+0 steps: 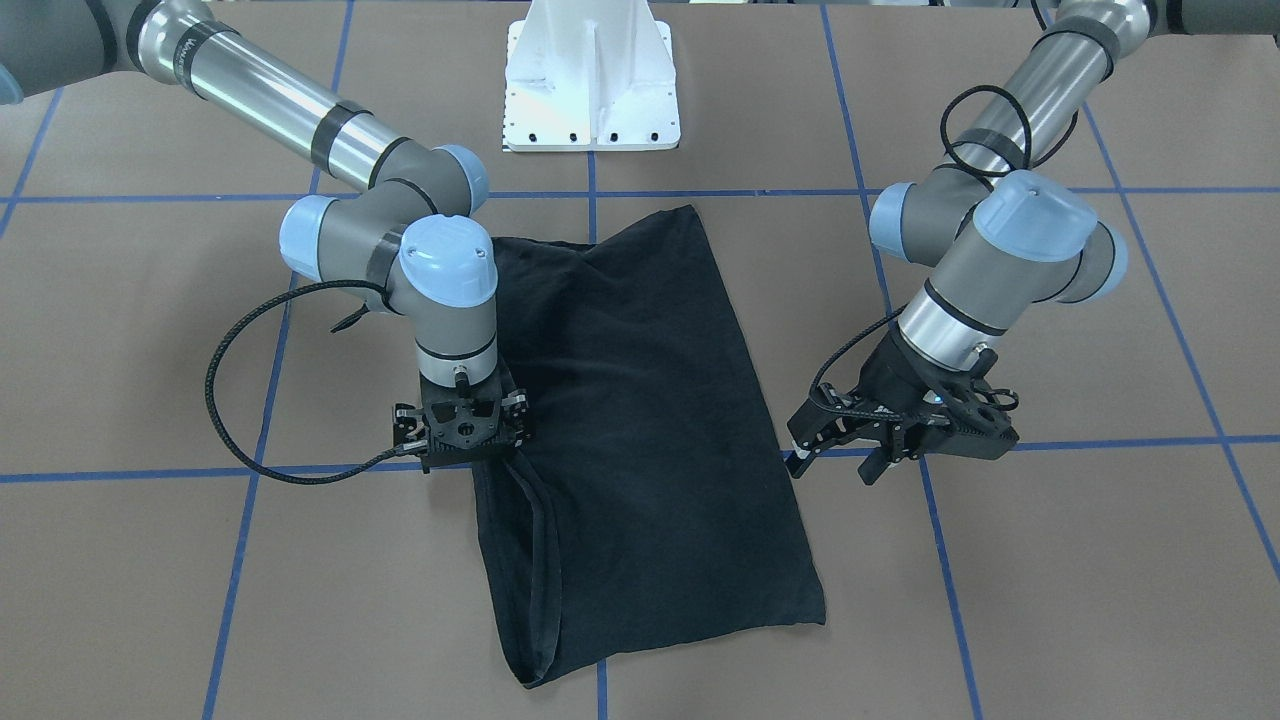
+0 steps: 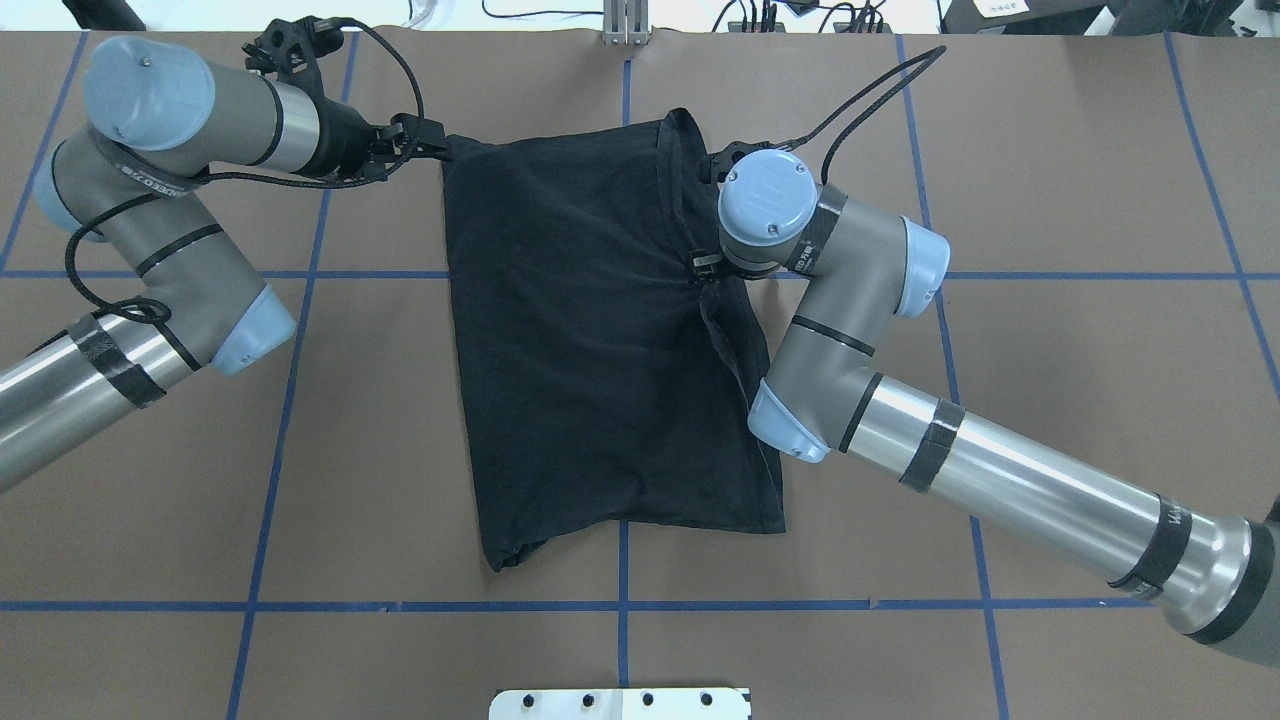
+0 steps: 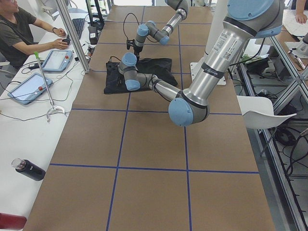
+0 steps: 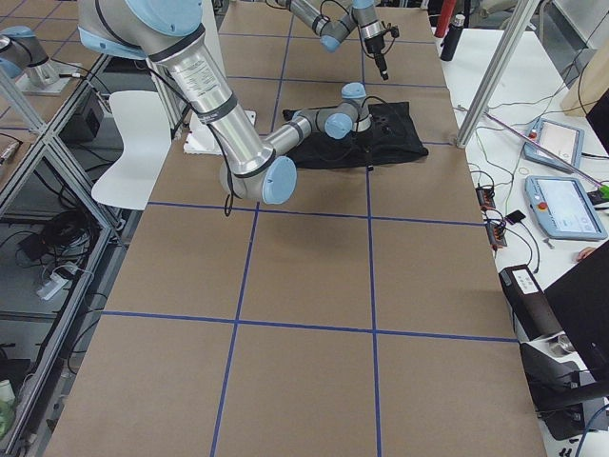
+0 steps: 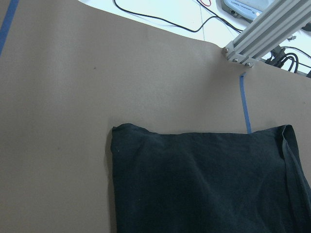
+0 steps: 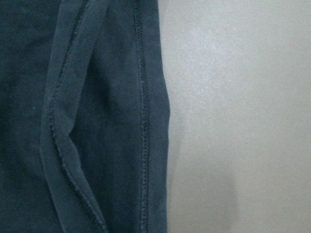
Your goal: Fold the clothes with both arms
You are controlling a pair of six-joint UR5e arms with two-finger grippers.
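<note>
The black T-shirt (image 1: 640, 420) lies folded into a broad rectangle mid-table, its logo hidden. It also shows in the overhead view (image 2: 600, 350). My left gripper (image 1: 832, 468) is open and empty, tilted, just beside the shirt's edge near its far corner (image 2: 448, 150). The left wrist view shows that corner lying flat (image 5: 204, 184). My right gripper (image 1: 465, 445) points straight down on the opposite long edge. Its fingers are hidden under its body, so I cannot tell whether it grips. Creases run toward it. The right wrist view shows the hem (image 6: 143, 121) very close.
The white pedestal base (image 1: 592, 90) stands behind the shirt. Blue tape lines (image 1: 1100, 440) cross the brown table. An operator (image 3: 19, 33), tablets and a dark bottle (image 3: 29, 169) are at the side bench. An aluminium post (image 5: 267, 34) stands past the table's far edge.
</note>
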